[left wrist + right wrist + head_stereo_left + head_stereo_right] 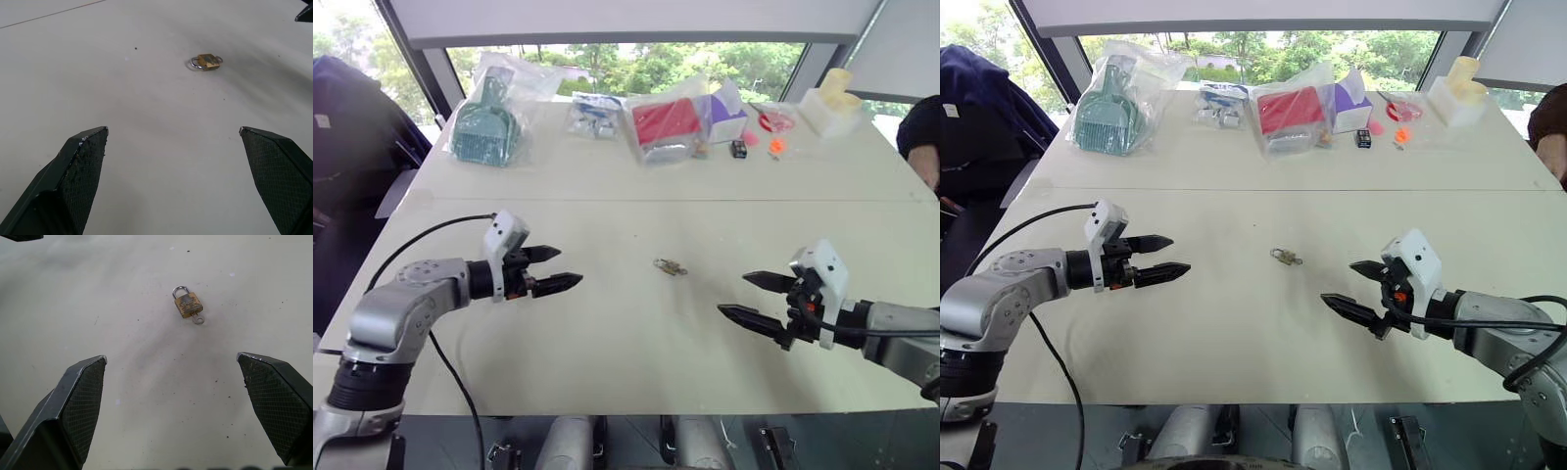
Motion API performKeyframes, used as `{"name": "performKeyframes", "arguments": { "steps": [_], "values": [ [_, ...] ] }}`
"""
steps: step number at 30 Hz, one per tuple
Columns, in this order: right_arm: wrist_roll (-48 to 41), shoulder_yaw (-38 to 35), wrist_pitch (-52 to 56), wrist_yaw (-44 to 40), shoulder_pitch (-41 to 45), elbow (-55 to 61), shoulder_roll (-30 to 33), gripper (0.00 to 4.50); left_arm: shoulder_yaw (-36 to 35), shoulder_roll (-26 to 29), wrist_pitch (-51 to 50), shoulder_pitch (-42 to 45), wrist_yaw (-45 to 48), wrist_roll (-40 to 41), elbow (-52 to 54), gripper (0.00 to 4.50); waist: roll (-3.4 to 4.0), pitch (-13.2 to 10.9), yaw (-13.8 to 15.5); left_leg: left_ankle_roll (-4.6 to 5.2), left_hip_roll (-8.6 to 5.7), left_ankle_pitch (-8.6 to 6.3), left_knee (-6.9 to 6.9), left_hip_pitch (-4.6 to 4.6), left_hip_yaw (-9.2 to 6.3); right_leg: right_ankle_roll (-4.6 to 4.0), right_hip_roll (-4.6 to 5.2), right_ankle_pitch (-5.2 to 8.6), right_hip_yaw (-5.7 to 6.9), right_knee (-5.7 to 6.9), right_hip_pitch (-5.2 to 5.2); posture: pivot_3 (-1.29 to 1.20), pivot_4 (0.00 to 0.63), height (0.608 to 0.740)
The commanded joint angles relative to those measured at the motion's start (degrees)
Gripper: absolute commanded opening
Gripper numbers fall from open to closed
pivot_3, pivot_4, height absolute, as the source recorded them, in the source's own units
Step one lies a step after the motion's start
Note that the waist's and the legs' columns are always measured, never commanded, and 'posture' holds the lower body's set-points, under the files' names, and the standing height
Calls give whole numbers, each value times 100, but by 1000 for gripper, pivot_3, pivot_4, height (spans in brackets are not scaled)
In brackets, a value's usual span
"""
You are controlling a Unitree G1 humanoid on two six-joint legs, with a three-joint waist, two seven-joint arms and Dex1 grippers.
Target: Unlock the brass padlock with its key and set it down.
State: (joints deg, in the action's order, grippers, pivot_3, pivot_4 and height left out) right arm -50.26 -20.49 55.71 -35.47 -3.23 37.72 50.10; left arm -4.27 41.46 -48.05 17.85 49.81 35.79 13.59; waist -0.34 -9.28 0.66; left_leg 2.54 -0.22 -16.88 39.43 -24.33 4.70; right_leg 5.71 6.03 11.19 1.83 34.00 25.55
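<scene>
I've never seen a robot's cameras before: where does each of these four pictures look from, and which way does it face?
Left eye: on the head, looking forward and down at the table; both arms show, left gripper and right gripper open.
Right eye: beside it, same scene.
Left wrist: along its own fingers toward the brass padlock.
Right wrist: along its own fingers toward the padlock with the key in it.
Shared: all four see the padlock.

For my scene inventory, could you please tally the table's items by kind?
Brass padlock with its key: 1
Clear bagged items: 3
Purple box: 1
Small black box: 1
Pale foam block: 1
Red-ringed item: 1
Orange piece: 1
Pink piece: 1
Total: at least 10
</scene>
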Motion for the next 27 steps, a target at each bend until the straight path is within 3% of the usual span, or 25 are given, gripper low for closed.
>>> {"name": "performKeyframes", "arguments": {
  "steps": [1, 20, 23, 27],
  "values": [
    [-13, 4, -136, -3, 110, 103, -14, 4423, -224, -44, 139, 6, -20, 82, 35, 4500, 0, 0, 0, 0, 0, 1, -1, 0, 0, 0, 0, 0, 0, 0, 0, 0, 150, 740],
    [135, 335, -271, 108, 318, -58, -106, 4423, -138, -44, 182, 73, 87, -20, 86, 4500, 0, 0, -1, 3, 0, 5, -3, 0, 0, 0, -1, 0, 0, 0, 0, 0, 150, 740],
    [577, 741, -353, 217, 685, -200, -17, 4423, 10, 218, 553, 842, 408, -331, -359, 4500, -1, -1, 15, -1, -1, 7, -3, 0, 0, -1, -1, 0, 2, 2, 1, 0, 150, 740],
    [501, 730, -253, 262, 926, -220, -119, 4423, 858, 286, 1277, 2804, 1585, -899, -1702, 4500, -8, -4, 70, 0, -5, 20, -1, -7, -7, -6, -6, -3, 23, -1, -1, 0, 150, 740]
  ]
}}
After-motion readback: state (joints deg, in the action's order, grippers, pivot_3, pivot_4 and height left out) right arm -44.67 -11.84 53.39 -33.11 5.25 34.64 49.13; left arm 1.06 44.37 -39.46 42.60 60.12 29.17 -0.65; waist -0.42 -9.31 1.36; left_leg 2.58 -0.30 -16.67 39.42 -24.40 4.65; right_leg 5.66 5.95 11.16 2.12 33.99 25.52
